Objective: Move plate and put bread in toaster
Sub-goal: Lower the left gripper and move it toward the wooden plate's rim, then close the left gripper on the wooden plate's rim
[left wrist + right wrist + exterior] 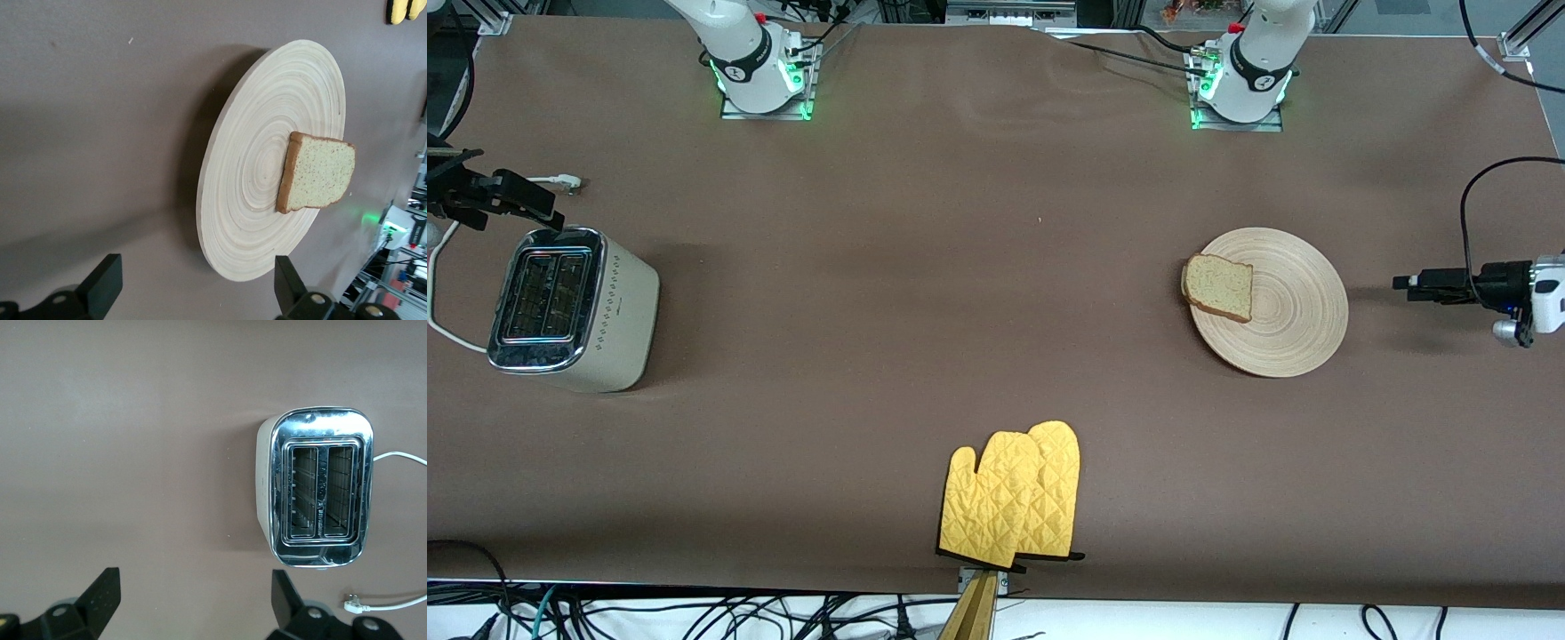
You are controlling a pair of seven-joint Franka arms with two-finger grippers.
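The pale wooden plate [1294,311] lies on the brown table toward the left arm's end. The bread [1218,286] lies flat on the plate's rim on the side toward the right arm's end. Both show in the left wrist view, plate [253,193] and bread [319,173]. My left gripper [1405,283] is open and empty, apart from the plate, over the table toward the left arm's end; its jaws [197,287] stand wide. The cream toaster [574,307] stands at the right arm's end, slots empty [323,487]. My right gripper [543,206] is open and empty [193,600], beside the toaster.
A pair of yellow oven mitts [1014,502] lies at the table's edge nearest the front camera, also showing in the left wrist view [405,9]. The toaster's white cord [445,329] loops beside it, with its plug [565,184] on the table.
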